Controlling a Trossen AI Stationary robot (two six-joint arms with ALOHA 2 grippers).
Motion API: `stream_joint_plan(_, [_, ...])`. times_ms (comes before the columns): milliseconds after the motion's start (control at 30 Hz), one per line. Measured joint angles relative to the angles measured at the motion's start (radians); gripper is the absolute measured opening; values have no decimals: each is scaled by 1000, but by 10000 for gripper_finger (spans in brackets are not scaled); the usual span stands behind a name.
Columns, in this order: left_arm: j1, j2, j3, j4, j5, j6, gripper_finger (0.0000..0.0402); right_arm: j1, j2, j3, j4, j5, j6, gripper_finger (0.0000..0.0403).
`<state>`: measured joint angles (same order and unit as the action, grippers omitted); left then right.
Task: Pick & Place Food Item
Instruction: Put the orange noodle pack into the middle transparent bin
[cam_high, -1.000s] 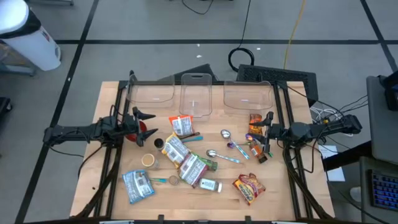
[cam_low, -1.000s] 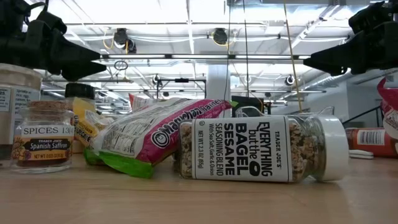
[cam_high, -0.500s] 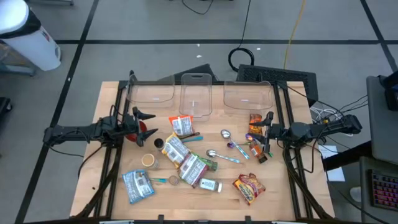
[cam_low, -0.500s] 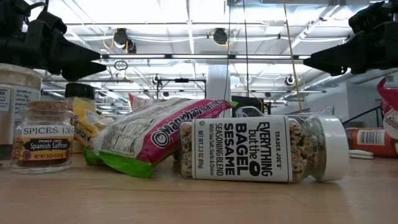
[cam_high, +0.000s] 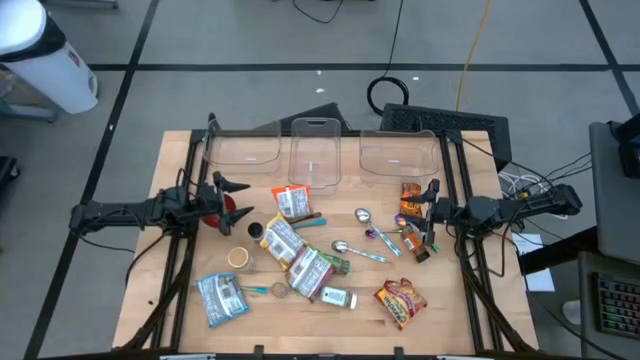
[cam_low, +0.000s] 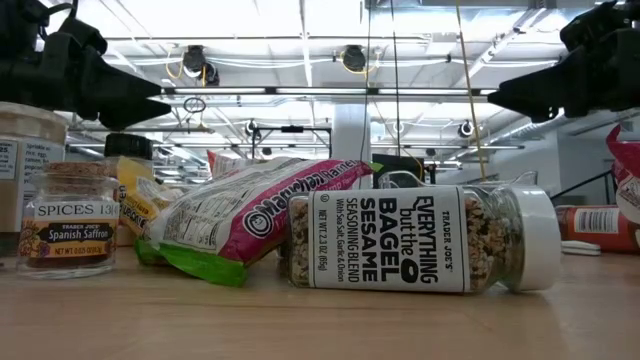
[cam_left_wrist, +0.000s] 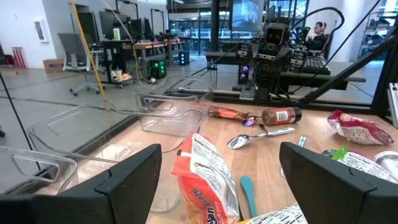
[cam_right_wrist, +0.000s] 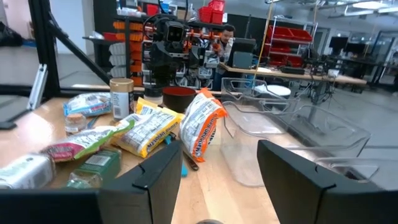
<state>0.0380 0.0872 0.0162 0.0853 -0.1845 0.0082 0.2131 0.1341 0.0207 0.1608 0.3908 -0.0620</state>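
Observation:
Food items lie scattered on the wooden table (cam_high: 180, 300): an orange-and-white packet (cam_high: 292, 200), a pink-and-green packet (cam_high: 310, 270), a bagel-seasoning jar (cam_high: 338, 297) lying on its side, a blue packet (cam_high: 222, 297) and a red snack bag (cam_high: 400, 302). My left gripper (cam_high: 235, 203) hovers open at the left side, pointing level toward the orange-and-white packet (cam_left_wrist: 205, 180). My right gripper (cam_high: 430, 215) hovers open at the right side, pointing level across the items. Neither has anything between its fingers.
Three clear bins (cam_high: 243, 150), (cam_high: 315, 155), (cam_high: 398, 152) stand along the far edge. Spoons (cam_high: 362, 215), a red bottle (cam_high: 420, 248), a red bowl (cam_high: 230, 207) and small spice jars (cam_low: 68, 230) lie among the packets. The near left corner of the table is bare wood.

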Motion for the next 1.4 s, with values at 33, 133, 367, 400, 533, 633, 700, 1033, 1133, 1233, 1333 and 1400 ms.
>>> stream_joint_plan(33, [0,0,0,11,0,8,335,0,0,0,0,0,24,201])
stream_joint_plan(133, [0,0,0,63,0,-17,335,0,0,0,0,0,103,201])
stream_joint_plan(367, [0,0,0,194,0,-167,335,0,0,0,0,0,207,201])
stream_joint_plan(400, [0,0,0,219,-4,-191,335,0,0,0,0,0,226,201])
stream_joint_plan(533, [0,0,0,287,-41,-230,335,0,0,0,0,0,303,201])
stream_joint_plan(633, [0,0,0,282,-118,-194,335,0,0,0,0,0,366,201])
stream_joint_plan(700, [0,0,0,268,-149,-191,335,0,0,0,0,0,406,201])
stream_joint_plan(1033, [0,0,0,268,-158,-178,335,0,0,0,0,1,397,201])
stream_joint_plan(1133, [0,18,0,231,-178,-175,335,0,0,0,-6,0,324,201])
stream_joint_plan(1233, [0,54,0,222,-200,-185,335,0,0,0,-11,2,217,201])
stream_joint_plan(1333, [0,96,0,225,-201,-175,335,0,0,0,9,3,176,201])
stream_joint_plan(1400, [0,123,1,233,-201,-149,335,0,0,0,66,3,174,201])
